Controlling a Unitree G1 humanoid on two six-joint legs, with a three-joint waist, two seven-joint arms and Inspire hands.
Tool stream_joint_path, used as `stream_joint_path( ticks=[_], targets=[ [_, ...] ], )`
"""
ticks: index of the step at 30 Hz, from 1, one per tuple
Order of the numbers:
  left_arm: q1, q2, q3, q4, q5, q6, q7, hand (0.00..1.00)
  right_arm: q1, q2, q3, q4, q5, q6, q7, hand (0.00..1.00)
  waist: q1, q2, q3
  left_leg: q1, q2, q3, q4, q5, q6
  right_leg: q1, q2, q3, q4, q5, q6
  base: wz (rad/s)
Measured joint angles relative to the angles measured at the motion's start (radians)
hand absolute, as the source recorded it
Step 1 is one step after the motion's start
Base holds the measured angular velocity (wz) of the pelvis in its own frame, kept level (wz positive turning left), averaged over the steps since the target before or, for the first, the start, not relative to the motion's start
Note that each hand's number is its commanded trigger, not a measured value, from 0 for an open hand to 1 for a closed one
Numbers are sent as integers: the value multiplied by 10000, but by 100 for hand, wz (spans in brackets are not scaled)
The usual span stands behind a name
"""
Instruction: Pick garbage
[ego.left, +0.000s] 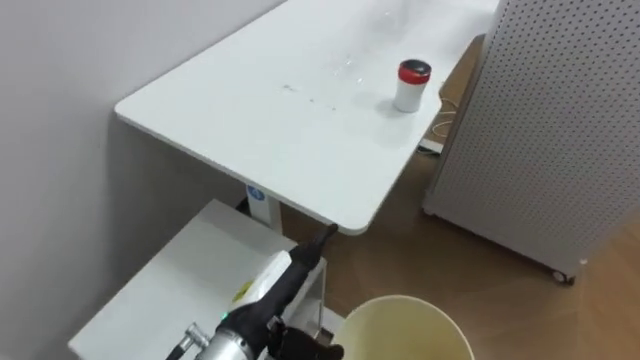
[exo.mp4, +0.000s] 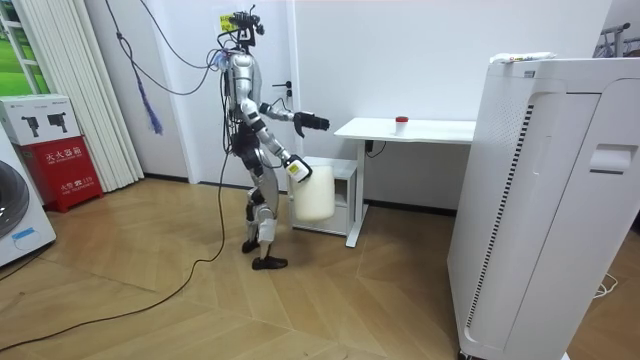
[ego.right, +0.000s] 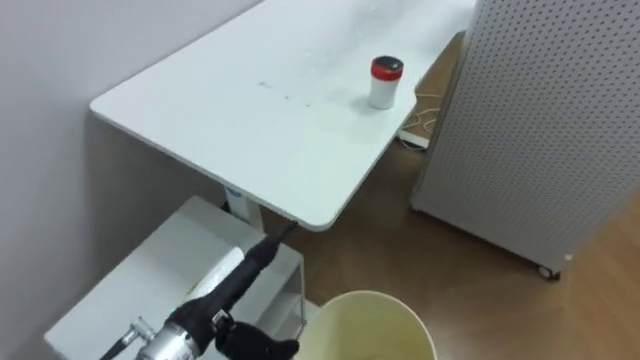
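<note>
Colour log, as I read it off my feeds:

- Table (ego.left: 250, 110): plain white top, no pattern.
- Can (ego.left: 412, 86): white body, red lid.
- Bin (ego.left: 400, 325): pale cream, and the room view shows the same cream on the outside.
- Left hand (ego.right: 255, 343): black, on a silver-grey forearm with a small yellow patch.
- Low shelf unit (ego.left: 170, 280): white.
- Perforated panel (ego.left: 560, 120): light grey-white, covered in an even grid of small dark dots.
- Wall (ego.left: 60, 60): flat pale grey-white.
- Floor (exo.mp4: 150, 300): warm brown wood, which I see laid in herringbone.
- Box (exo.mp4: 55, 150): red, with a white panel carrying black pictures.
- Curtain (exo.mp4: 75, 90): off-white with vertical folds.
</note>
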Motion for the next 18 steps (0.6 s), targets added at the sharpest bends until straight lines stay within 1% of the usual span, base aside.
stream_joint_path(
  ticks=[2, 4, 5, 6, 7, 8, 9, 10, 11, 12, 13, 14, 15, 16, 18],
  targets=[
    [237, -12, 287, -411, -71, 0, 21, 0, 277, 1, -248, -329, 0, -21, 17, 100, 7, -7, -3, 256, -4, 2, -115, 19, -44, 204, 57, 44, -117, 0, 0, -15],
    [641, -84, 630, -828, -318, 0, 245, 0, 537, 12, -272, -657, 47, -99, 33, 100, 140, -12, -3, 647, 39, -107, -36, 19, -46, 446, 111, 50, -123, -12, -17, -39],
    [721, -98, 687, -892, -401, 0, 312, 0, 536, 29, -272, -657, 46, -104, 40, 100, 145, -14, -2, 743, 33, -205, -17, 18, -46, 512, 119, 52, -119, -21, -32, -44],
    [815, -114, 759, -1034, -506, 0, 453, 0, 536, 44, -272, -656, 44, -131, 131, 100, 147, -20, 0, 888, -10, -508, -5, 16, -50, 623, 133, 108, -99, -57, -71, -38],
    [816, -137, 823, -1138, -511, 0, 541, 0, 535, 48, -262, -655, -20, -159, 258, 100, 150, -27, 4, 991, -27, -684, -8, 9, -63, 651, 172, 194, -95, -76, -91, -37],
    [817, -181, 880, -1202, -514, 0, 580, 0, 537, 59, -260, -661, -84, -187, 293, 100, 160, -37, 10, 1041, -35, -738, -12, -5, -87, 646, 201, 234, -115, -87, -109, -41],
    [818, -239, 988, -1323, -513, -1, 678, 0, 541, 92, -261, -661, -285, -192, 369, 100, 198, -61, 9, 1120, -98, -1054, -7, -57, -174, 642, 321, 428, -101, -118, -156, -55],
    [826, -236, 1087, -1447, -513, -1, 715, 0, 552, 110, -259, -659, -407, -189, 458, 100, 371, -92, 9, 1199, -143, -1671, -6, -65, -187, 628, 470, 692, -105, -103, -193, -85],
    [884, -234, 1181, -1551, -514, -1, 770, 0, 550, 105, -257, -662, -444, -189, 494, 100, 520, -108, 5, 1292, -209, -2415, -6, -69, -194, 623, 623, 980, -116, -63, -261, -83],
    [949, -216, 1234, -1650, -514, -1, 796, 0, 552, 105, -254, -663, -445, -189, 512, 100, 592, -113, 1, 1347, -240, -2768, -6, -73, -200, 622, 720, 1159, -119, -43, -290, -91],
    [1154, -200, 1386, -1921, -503, -4, 860, 0, 555, 96, -237, -662, -513, -189, 534, 100, 736, -132, -7, 1455, -311, -3365, -35, -80, -211, 624, 911, 1595, -106, -15, -322, -94],
    [1324, -205, 1486, -2147, -494, -6, 985, 0, 554, 56, -220, -662, -573, -189, 528, 100, 879, -125, -24, 1510, -365, -3821, -49, -80, -211, 570, 1081, 1972, -78, 71, -368, -96],
    [1380, -201, 1511, -2242, -486, -9, 1050, 0, 559, 29, -191, -661, -575, -189, 527, 100, 939, -113, -26, 1526, -370, -3978, -59, -81, -213, 528, 1147, 2109, -78, 118, -395, -84],
    [1524, -189, 1611, -2421, -485, -18, 1156, 0, 568, 32, -110, -661, -568, -189, 528, 100, 940, -94, -32, 1549, -376, -4253, -101, -87, -224, 508, 1203, 2155, -86, 166, -439, -45],
    [1489, -192, 1675, -2447, -483, -58, 1272, 0, 685, 57, -70, -662, -589, -190, 538, 100, 850, -97, -40, 1592, -372, -4411, -165, -113, -268, 462, 1316, 2297, -100, 185, -442, -27]
  ],
)
